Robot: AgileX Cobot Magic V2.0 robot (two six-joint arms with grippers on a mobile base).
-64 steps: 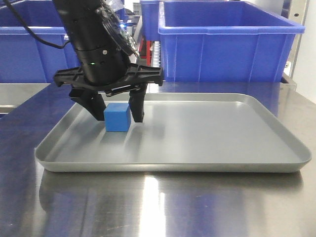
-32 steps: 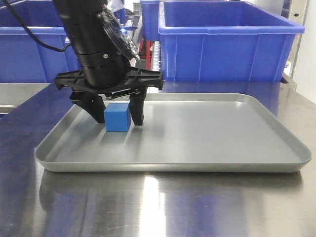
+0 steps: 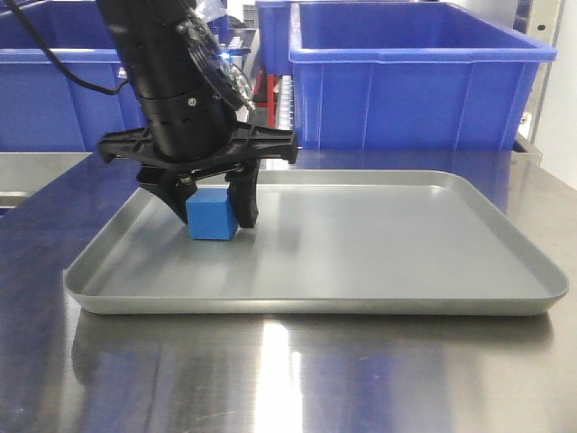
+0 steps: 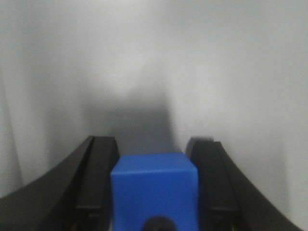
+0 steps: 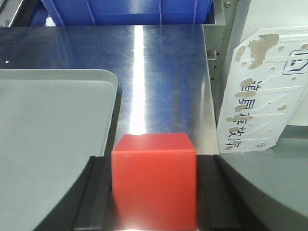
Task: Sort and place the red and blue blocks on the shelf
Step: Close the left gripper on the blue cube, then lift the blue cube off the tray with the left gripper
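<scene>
The blue block (image 3: 212, 217) sits in the left part of the grey tray (image 3: 379, 262). My left gripper (image 3: 214, 209) comes down from above and is shut on it, one black finger against each side. In the left wrist view the blue block (image 4: 154, 192) fills the gap of the left gripper (image 4: 153, 161), with the fingers (image 4: 98, 178) pressed to its sides. The red block (image 5: 154, 180) is held in my right gripper (image 5: 154, 166), which is shut on it above the steel table (image 5: 159, 72), just right of the tray's corner (image 5: 57, 120). Parts of the shelf (image 3: 269, 90) show between the bins.
Large blue bins (image 3: 410, 81) stand behind the tray, with another at the back left (image 3: 45, 90). In the right wrist view a blue bin (image 5: 125, 12) stands at the table's far edge. A white printed sheet (image 5: 260, 91) lies past the table's right edge.
The left gripper's fingers have closed in onto the blue block, which has shifted slightly left. The arm has barely moved otherwise.
</scene>
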